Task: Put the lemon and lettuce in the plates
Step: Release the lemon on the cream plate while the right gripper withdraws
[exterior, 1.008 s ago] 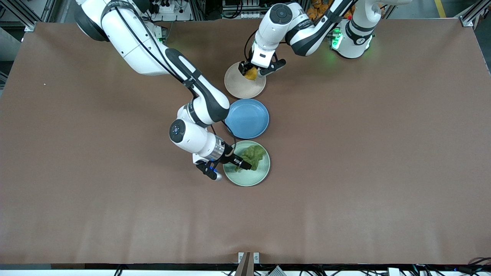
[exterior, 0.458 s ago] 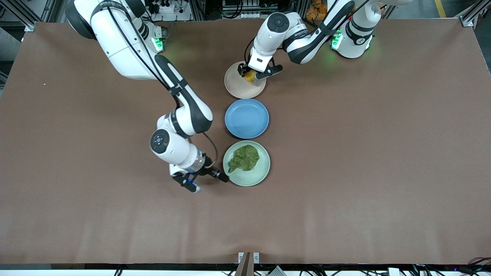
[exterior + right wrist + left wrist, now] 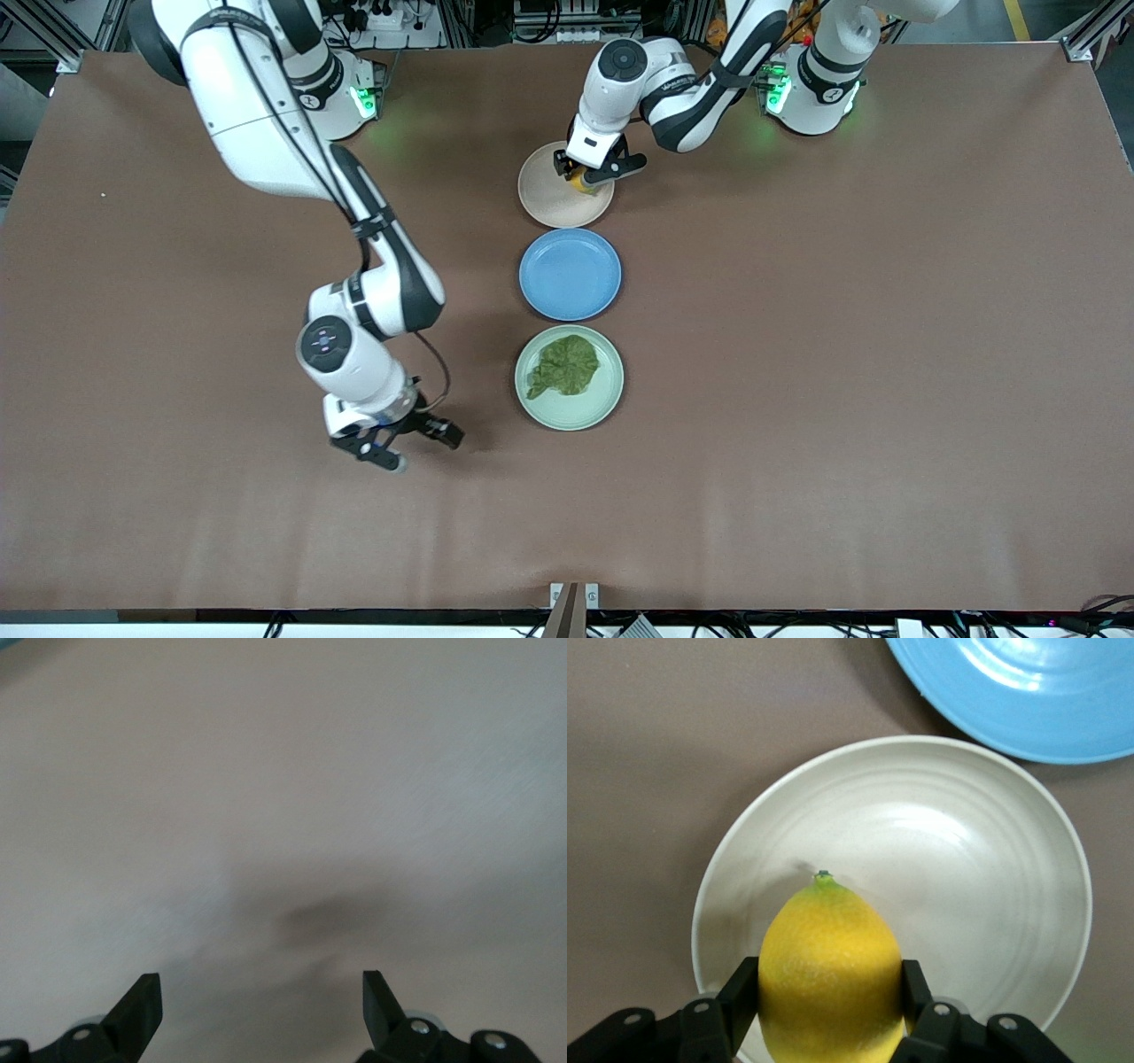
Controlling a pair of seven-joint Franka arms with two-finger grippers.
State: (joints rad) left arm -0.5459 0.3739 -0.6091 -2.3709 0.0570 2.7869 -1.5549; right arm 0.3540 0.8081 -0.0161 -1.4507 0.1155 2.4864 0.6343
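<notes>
The lettuce (image 3: 563, 367), a crinkled dark green leaf, lies in the mint green plate (image 3: 595, 409). My left gripper (image 3: 585, 180) is shut on the yellow lemon (image 3: 581, 181) over the edge of the beige-pink plate (image 3: 554, 199) nearest the left arm's base. In the left wrist view the lemon (image 3: 830, 974) sits between the black fingers (image 3: 741, 999) above the plate (image 3: 957, 868). My right gripper (image 3: 407, 447) is open and empty over bare table beside the mint plate, toward the right arm's end. The right wrist view shows only its fingertips (image 3: 142, 1003) and tabletop.
An empty blue plate (image 3: 570, 274) lies between the beige-pink plate and the mint green plate; its rim also shows in the left wrist view (image 3: 1028, 700). The brown table (image 3: 842, 354) stretches wide on both sides of the row of plates.
My right gripper let go of the lettuce in the mint plate and drew away toward the right arm's end. My left gripper with the lemon came lower over the beige-pink plate.
</notes>
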